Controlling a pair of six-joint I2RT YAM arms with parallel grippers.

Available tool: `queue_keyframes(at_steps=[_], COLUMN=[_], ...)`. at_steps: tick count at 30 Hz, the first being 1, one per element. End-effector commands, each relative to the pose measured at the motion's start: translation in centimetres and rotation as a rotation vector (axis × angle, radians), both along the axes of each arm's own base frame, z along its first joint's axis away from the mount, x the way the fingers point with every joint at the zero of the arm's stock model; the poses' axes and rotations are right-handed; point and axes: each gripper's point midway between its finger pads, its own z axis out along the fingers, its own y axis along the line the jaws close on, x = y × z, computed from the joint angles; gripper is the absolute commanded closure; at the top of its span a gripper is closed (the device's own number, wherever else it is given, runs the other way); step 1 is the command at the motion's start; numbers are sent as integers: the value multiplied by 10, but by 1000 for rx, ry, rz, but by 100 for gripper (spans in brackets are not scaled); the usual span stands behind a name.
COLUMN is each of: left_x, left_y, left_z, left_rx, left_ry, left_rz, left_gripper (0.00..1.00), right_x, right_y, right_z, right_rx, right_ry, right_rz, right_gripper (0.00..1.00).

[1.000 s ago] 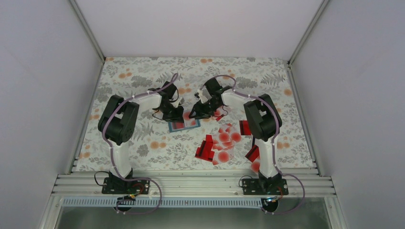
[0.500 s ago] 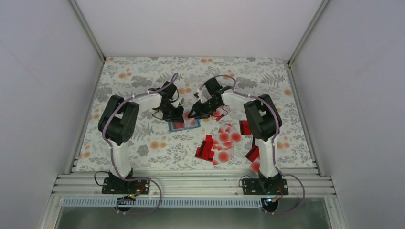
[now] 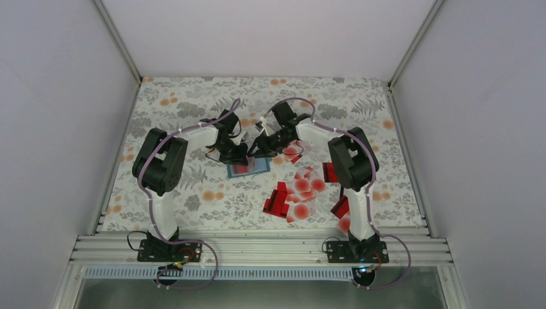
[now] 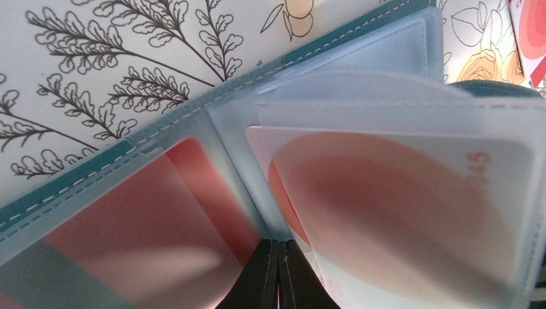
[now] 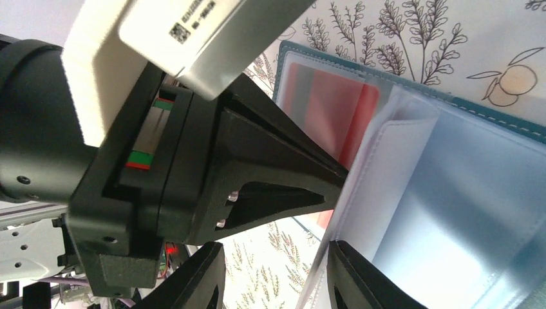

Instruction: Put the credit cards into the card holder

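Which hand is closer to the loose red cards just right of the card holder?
Right. The right hand is at the card holder, the loose red cards beside its wrist. The left hand, shut, rests on the holder's fold, farther left.

Teal card holder (image 3: 259, 166); red & red-dot credit cards (image 3: 293, 196); floral-print tablecloth (image 3: 187, 103).

On my feed, a white tablecloth (image 3: 193, 109) printed with grey leaves and orange blossoms lies flat. A ribbed aluminium rail (image 3: 257, 248) runs along its near edge, and plain pale walls (image 3: 58, 129) enclose three sides.
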Motion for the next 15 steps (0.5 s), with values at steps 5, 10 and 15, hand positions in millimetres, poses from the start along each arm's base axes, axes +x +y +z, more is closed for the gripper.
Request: queue_keyframes(at_steps=[5, 10, 15], left_x=[7, 5, 4], left_y=[4, 17, 28], left_z=[21, 38, 52], left_rx=[33, 60, 62], left_ry=[-53, -74, -86], left_rz=[7, 49, 85], left_gripper=[96, 96, 96], right_x=[-3, -1, 1], right_y=[12, 13, 15], right_z=[7, 3, 1], right_rx=[33, 26, 27], right_ry=[-14, -8, -3], right_rz=[39, 35, 36], right_gripper=[59, 59, 59])
